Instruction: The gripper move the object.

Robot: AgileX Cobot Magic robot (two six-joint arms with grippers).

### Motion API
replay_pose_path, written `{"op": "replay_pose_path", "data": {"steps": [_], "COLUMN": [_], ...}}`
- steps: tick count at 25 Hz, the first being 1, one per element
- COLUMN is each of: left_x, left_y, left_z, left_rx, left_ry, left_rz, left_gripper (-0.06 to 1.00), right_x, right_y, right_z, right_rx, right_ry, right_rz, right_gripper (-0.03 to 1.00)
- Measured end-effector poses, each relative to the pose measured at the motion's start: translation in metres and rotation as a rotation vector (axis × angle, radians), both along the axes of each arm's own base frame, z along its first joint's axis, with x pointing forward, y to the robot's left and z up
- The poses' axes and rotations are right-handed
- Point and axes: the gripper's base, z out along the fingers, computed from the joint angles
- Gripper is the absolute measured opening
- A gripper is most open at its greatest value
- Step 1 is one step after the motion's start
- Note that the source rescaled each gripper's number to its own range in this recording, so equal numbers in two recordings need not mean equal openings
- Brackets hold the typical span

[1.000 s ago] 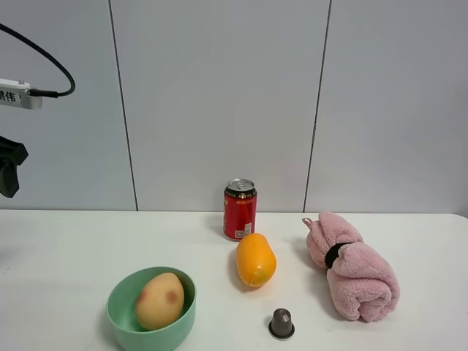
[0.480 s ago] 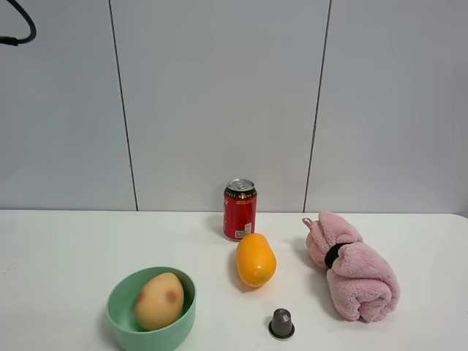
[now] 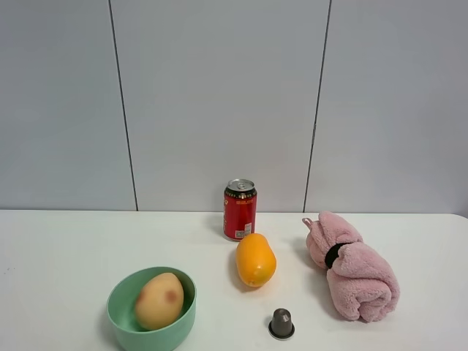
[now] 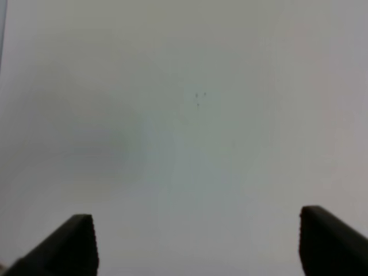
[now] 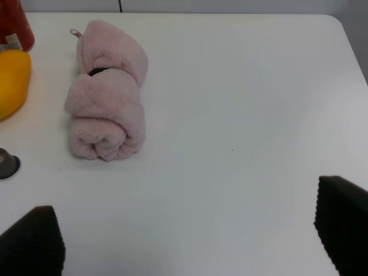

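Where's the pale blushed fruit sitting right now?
In the exterior high view, the pale blushed fruit lies inside the green bowl at front left, left of the orange fruit.

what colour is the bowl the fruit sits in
Mint green bowl, seen best in the exterior high view.

red can [image 3: 240, 209] behind orange fruit [image 3: 255, 259], rolled pink towel [image 3: 352, 265], small grey capsule [image 3: 281, 322], green bowl [image 3: 121, 318]

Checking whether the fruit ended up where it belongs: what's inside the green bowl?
The pale blushed fruit sits in the green bowl. The bowl's floor beneath it is hidden.
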Motion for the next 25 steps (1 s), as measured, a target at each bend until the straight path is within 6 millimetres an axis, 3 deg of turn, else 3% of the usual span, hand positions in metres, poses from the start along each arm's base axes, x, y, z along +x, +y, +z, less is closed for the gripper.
{"op": "replay_pose_path", "data": {"steps": [9,18,25], "left_x": [-0.064,-0.101,-0.139], "left_y": [0.001,0.003,0.0], "left_z": [-0.002,0.001,0.01], "left_rx": [-0.057,-0.048,-0.092], "left_ry": [-0.129,-0.162,-0.306], "left_rz": [0.083,0.114,0.108], "left_gripper": [0.95,0.96,0.96], "right_x": [0.0,0.0,0.0], "right_y": [0.0,0.0,0.0], "right_z": [0.0,0.0,0.0], "right_rx": [0.0,0.0,0.0], "right_ry": [0.0,0.0,0.0], "right_rz": [0.0,0.0,0.0], "right_gripper": [1.0,1.0,1.0]}}
